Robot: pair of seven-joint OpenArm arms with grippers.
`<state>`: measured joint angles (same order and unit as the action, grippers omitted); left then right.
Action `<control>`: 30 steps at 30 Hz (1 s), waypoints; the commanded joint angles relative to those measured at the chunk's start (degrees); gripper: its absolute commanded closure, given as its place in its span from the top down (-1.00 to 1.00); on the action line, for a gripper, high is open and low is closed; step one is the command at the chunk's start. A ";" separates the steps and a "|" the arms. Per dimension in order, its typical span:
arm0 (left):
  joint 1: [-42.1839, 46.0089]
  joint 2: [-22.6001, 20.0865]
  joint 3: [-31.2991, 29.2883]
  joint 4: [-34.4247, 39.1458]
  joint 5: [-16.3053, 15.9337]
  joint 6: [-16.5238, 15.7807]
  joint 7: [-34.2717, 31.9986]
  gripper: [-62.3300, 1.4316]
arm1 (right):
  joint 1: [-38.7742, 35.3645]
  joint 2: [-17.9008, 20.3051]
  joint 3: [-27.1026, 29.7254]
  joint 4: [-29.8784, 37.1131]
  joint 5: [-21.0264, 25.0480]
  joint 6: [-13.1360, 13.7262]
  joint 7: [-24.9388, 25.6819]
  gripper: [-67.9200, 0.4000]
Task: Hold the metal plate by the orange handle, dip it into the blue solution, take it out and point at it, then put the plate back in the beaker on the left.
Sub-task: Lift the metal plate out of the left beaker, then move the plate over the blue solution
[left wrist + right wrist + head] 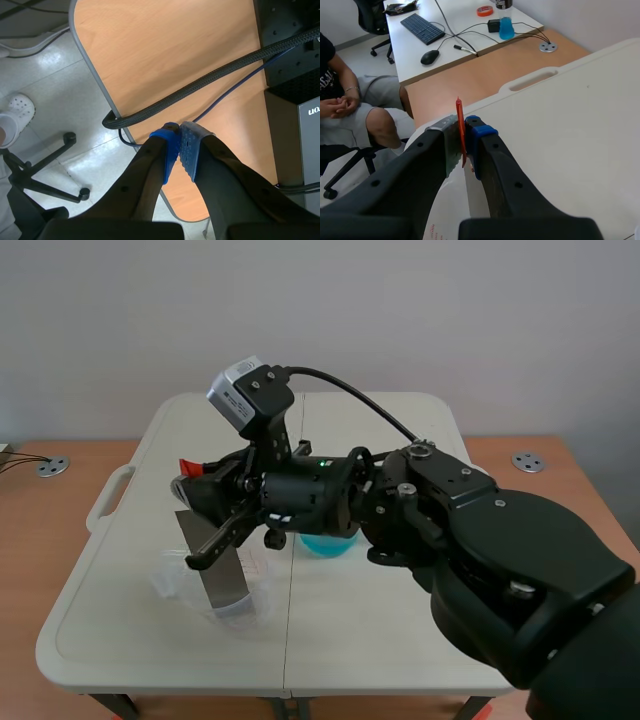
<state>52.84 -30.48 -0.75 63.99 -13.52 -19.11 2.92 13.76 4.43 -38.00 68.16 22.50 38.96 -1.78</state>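
Right hand (462,142) is clamped on the thin orange handle (458,117), with the grey metal plate (222,568) standing inside the clear beaker (168,580) at lower left of the scene view; recommend vertical travel, clear of the rim.

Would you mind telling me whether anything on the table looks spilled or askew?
Nothing looks spilled. The flat grey metal plate leans slightly in the clear beaker, its orange handle clamped by the right end effector.

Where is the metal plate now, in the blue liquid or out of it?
Out. The metal plate stands tilted with its lower end in the clear beaker, apart from the blue solution beside it.
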 commanded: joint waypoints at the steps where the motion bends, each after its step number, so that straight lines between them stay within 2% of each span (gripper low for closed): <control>1: 0.61 0.13 0.11 0.42 -0.39 -0.15 -0.33 -0.87 | 0.55 -0.13 -0.22 0.94 0.11 1.05 -0.44 -0.95; 8: 0.61 0.13 0.11 0.42 -0.39 -0.15 -0.35 -0.87 | -0.26 0.24 -0.22 3.91 -0.04 1.88 -0.44 -0.95; 21: 0.61 0.13 0.11 0.46 -0.42 -0.17 -0.39 -0.87 | -5.38 3.72 -0.15 18.99 -3.56 1.31 -1.77 -0.95; 30: 0.61 0.13 0.11 0.46 -0.42 -0.17 -0.39 -0.87 | -5.51 3.85 1.62 25.35 -5.66 0.92 -5.09 -0.95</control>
<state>52.84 -30.48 -0.75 63.99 -13.54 -19.11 2.90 7.40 8.40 -37.15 92.47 16.01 39.90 -7.46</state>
